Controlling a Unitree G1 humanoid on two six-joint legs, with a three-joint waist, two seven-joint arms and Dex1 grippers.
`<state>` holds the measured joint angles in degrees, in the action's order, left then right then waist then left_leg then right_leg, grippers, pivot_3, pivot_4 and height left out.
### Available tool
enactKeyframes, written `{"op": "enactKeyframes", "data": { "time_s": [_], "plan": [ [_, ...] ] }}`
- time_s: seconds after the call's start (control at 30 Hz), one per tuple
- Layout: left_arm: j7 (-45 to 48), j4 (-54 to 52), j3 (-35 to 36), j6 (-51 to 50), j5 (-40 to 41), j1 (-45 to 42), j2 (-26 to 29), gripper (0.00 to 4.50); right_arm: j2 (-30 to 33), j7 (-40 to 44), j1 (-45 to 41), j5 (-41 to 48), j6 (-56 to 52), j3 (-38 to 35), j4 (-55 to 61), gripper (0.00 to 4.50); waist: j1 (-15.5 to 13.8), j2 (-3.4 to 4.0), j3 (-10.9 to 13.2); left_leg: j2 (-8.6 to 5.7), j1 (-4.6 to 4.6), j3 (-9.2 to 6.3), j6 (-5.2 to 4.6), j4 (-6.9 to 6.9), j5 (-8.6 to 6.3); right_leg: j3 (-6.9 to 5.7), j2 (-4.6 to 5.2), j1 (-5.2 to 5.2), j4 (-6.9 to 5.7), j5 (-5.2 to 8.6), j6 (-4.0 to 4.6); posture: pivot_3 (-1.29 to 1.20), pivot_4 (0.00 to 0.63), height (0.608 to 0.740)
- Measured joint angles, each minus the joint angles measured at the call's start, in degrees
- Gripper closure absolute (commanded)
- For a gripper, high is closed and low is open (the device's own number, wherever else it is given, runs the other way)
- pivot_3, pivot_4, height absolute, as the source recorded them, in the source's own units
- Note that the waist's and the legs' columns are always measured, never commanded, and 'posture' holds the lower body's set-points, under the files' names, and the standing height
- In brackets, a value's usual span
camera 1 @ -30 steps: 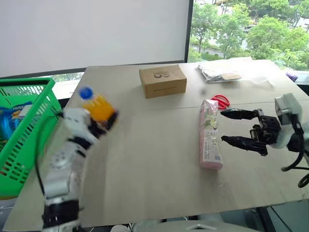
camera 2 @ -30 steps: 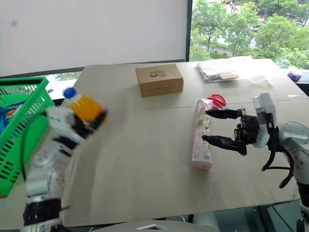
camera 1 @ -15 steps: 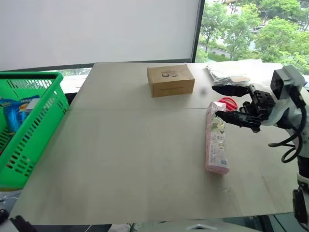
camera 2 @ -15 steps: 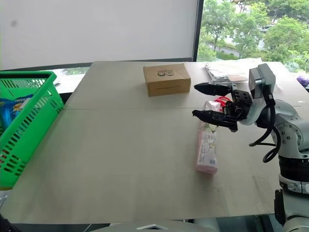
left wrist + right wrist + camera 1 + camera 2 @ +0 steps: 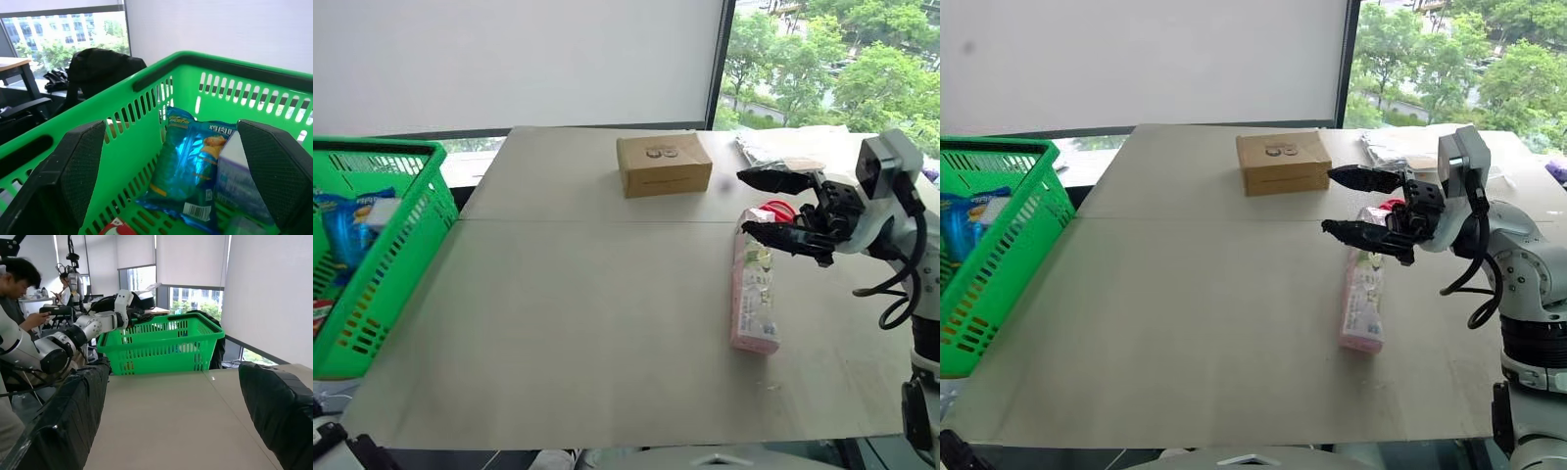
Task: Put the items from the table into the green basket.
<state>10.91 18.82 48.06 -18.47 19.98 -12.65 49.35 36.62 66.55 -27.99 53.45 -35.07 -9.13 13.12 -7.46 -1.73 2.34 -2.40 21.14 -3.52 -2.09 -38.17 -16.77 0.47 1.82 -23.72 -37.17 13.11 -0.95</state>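
With orange bottle gone from left gripper [image 5: 168, 161], now spread over bright green lattice basket [image 5: 406, 235], long pink-and-white packet [image 5: 754, 294] remains; right gripper [image 5: 759, 204] spread above.

Right gripper [image 5: 766, 204] hovers, jaws apart, above pink-and-white packet [image 5: 753, 294].

Head eyes look down over the tabletop [image 5: 587, 323]; both wrist views (one close, one far) share the green basket [image 5: 146, 83].
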Motion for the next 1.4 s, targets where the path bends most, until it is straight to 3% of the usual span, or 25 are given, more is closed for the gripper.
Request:
{"op": "enactKeyframes", "data": {
  "time_s": [0.17,0.27,0.5,0.63,0.77,0.97,1.07,1.17,1.23,1.4],
  "plan": [
    [4.29,-10.12,-11.1,-3.33,0.66,-2.15,-1.56,0.05,2.02,-0.32,0.51,-1.31,0.15,-0.04,0.32,0.0,-0.13,0.02,-0.08,-0.06,0.02,0.04,-0.01,-0.02,0.0,0.04,0.06,0.0,0.01,-0.01,0.0,0.11,0.0,0.74],
    [5.61,-15.42,-18.49,-7.58,1.53,-5.1,-5.13,0.05,4.96,0.68,2.69,-2.93,0.42,-0.55,-0.27,0.0,0.07,0.05,-0.14,-0.06,0.03,0.04,-0.02,-0.03,0.0,0.04,0.07,0.0,0.01,-0.01,-0.01,0.09,0.0,0.74],
    [11.29,-31.71,-43.91,-22.55,4.88,-7.68,-16.39,0.05,10.29,0.61,14.16,-12.83,5.17,-1.3,-1.52,0.0,1.65,0.16,-0.21,-0.05,0.07,0.14,-0.33,-0.08,0.12,0.14,0.04,-0.03,0.01,-0.01,-0.02,0.02,0.0,0.74],
    [12.02,-33.0,-48.69,-27.72,6.51,-9.81,-20.31,0.05,9.02,-3.12,20.34,-17.02,6.92,-0.59,1.12,0.0,3.62,0.29,-0.21,0.02,0.0,0.16,-0.31,-0.09,0.14,0.18,-0.07,-0.09,-0.26,0.01,0.01,0.01,0.0,0.74],
    [12.61,-32.57,-53.26,-31.44,7.26,-13.17,-27.57,0.05,7.54,-4.61,25.74,-16.56,6.95,-1.48,3.92,0.0,3.9,0.6,-0.31,-0.03,-0.26,0.24,-0.3,-0.27,0.17,0.28,-0.09,0.12,-0.46,0.01,-0.01,-0.05,0.0,0.74],
    [13.11,-26.01,-59.52,-32.78,6.45,-17.4,-36.2,0.05,6.43,-12.42,31.59,-19.36,5.37,-2.92,7.99,0.0,5.89,0.69,-0.33,-0.01,-0.41,0.39,-0.29,-0.51,0.21,0.46,-0.26,0.3,-0.54,0.03,-0.03,-0.13,0.0,0.74],
    [14.82,-24.01,-58.93,-29.85,5.43,-20.35,-34.87,0.05,2.89,-23.0,32.27,-21.24,-1.26,-0.73,13.26,0.0,8.12,0.8,-0.33,0.12,-0.43,0.53,-0.21,-0.52,0.25,0.64,-0.42,0.21,-0.71,0.05,0.0,-0.13,0.0,0.74],
    [19.77,-24.02,-57.13,-27.22,5.55,-21.11,-30.04,0.05,0.36,-32.3,30.73,-21.89,-10.14,1.6,17.21,0.0,9.93,1.03,-0.39,0.3,-0.54,0.71,-0.11,-0.45,0.31,0.86,-0.64,0.17,-0.75,0.07,0.06,-0.13,0.0,0.74],
    [27.18,-24.33,-54.62,-25.8,7.06,-19.87,-21.67,0.05,-3.33,-38.63,25.87,-20.42,-20.82,3.9,18.29,0.0,11.5,1.03,-0.35,0.57,-0.56,0.81,0.04,-0.38,0.4,0.96,-0.92,0.05,-0.75,-0.03,0.32,-0.13,0.0,0.74],
    [41.37,-25.68,-48.43,-20.08,7.33,-14.62,-6.58,0.05,-14.64,-47.75,18.28,-14.71,-34.11,1.84,17.23,0.0,11.39,1.19,-0.28,0.69,-0.62,0.67,0.16,-0.26,0.47,0.84,-1.14,0.03,-0.74,-0.06,0.35,-0.06,0.0,0.74]
  ]
}}
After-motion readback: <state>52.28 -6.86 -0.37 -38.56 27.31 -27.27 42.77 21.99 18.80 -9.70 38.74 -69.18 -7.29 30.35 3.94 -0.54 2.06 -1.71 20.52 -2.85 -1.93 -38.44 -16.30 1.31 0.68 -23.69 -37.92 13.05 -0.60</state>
